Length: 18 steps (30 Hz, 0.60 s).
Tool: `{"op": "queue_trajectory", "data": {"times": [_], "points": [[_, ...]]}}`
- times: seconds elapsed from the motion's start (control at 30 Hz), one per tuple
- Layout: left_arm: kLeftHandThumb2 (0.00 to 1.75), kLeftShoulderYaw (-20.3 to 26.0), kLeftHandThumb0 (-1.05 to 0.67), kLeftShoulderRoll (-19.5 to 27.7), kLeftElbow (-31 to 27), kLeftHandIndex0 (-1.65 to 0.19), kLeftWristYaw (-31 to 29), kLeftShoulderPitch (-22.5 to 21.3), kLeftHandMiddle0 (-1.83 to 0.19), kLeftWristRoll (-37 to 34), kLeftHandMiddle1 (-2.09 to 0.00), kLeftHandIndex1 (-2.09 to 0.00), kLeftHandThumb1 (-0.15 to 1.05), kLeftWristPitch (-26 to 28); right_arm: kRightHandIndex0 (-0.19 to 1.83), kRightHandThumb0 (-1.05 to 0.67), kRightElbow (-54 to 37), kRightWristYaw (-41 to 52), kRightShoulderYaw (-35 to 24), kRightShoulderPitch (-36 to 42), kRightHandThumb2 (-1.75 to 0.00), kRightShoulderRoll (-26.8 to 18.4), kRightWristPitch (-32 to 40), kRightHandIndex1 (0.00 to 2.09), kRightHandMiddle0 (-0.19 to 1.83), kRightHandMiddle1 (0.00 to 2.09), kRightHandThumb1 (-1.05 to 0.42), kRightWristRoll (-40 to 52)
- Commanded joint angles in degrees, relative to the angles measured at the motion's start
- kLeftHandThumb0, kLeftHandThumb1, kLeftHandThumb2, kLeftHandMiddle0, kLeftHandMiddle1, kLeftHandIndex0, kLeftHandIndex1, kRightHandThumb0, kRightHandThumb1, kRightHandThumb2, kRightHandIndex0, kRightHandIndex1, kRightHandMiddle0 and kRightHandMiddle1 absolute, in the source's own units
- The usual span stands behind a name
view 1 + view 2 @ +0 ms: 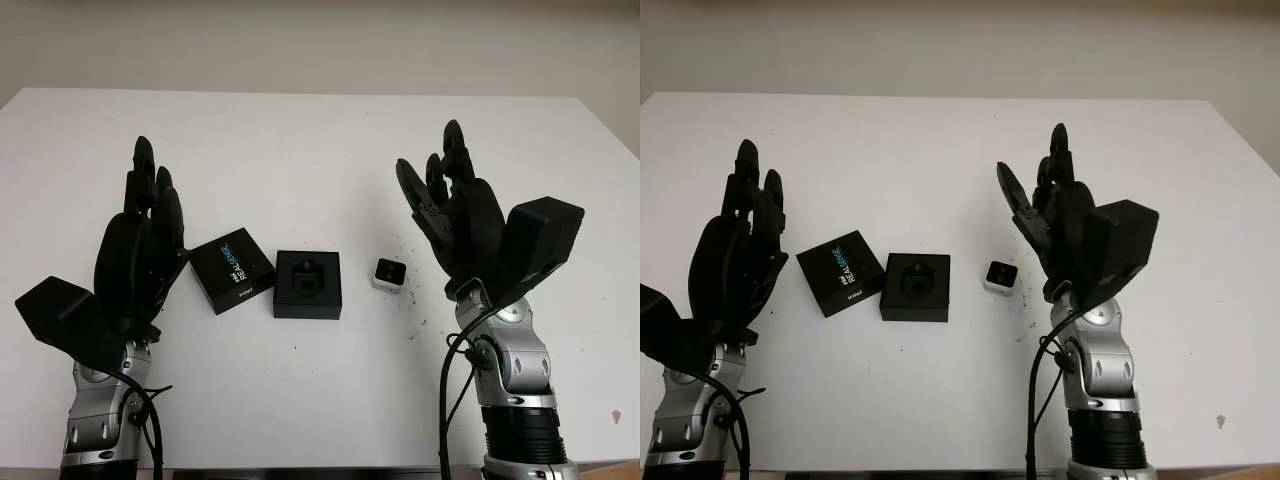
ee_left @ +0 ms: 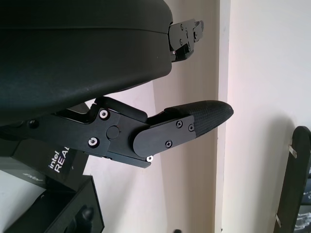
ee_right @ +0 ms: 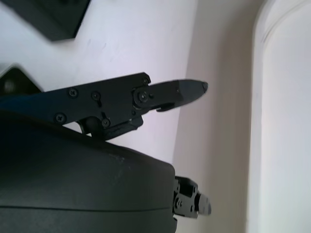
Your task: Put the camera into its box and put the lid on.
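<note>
A small white camera (image 1: 389,272) with a dark lens face sits on the white table (image 1: 320,150), right of centre. To its left lies the open black box (image 1: 308,284) with a moulded black insert. Left of that, turned at an angle, is the black lid (image 1: 232,275) with blue and white lettering. My left hand (image 1: 145,215) is raised and open just left of the lid, holding nothing. My right hand (image 1: 445,195) is raised and open just right of the camera, also holding nothing. The lid's lettering (image 2: 60,162) and a box corner (image 2: 73,213) show in the left wrist view.
The table's far edge meets a pale wall (image 1: 320,40). Dark specks (image 1: 415,300) mark the surface beside the camera. A black corner of the box (image 3: 51,17) appears in the right wrist view.
</note>
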Motion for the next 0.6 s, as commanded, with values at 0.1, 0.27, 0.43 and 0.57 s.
{"op": "queue_trajectory", "data": {"times": [0.1,0.27,0.43,0.57], "points": [[0.67,-0.3,-0.68,-0.1,-0.6,0.19,-0.1,0.2,0.19,0.1,0.00,0.00,1.05,-0.5,0.15,-0.45,-1.8,0.6,2.8,1.1,-0.03,-7.3,-5.7,0.18,0.10,0.18,-0.90,-10.0],[0.68,-0.5,-0.68,-0.4,-0.1,0.19,0.3,0.0,0.19,0.6,0.00,0.00,1.05,-0.8,0.21,-0.52,-6.8,4.3,4.7,4.0,-0.04,-12.7,-2.2,0.19,0.18,0.20,-0.85,-16.9],[0.67,-0.5,-0.68,-0.3,-0.3,0.19,0.2,-0.2,0.19,0.5,0.00,0.00,1.05,-0.8,0.25,-0.62,-11.3,9.2,7.3,6.3,-0.05,-18.6,0.6,0.14,0.26,0.11,-0.85,-25.1],[0.66,-0.5,-0.69,-0.3,-0.4,0.19,0.1,-0.3,0.19,0.4,0.00,0.00,1.05,-0.4,0.28,-0.60,-14.1,11.3,8.2,7.4,-0.05,-19.7,2.8,0.13,0.28,0.09,-0.83,-28.2]]}}
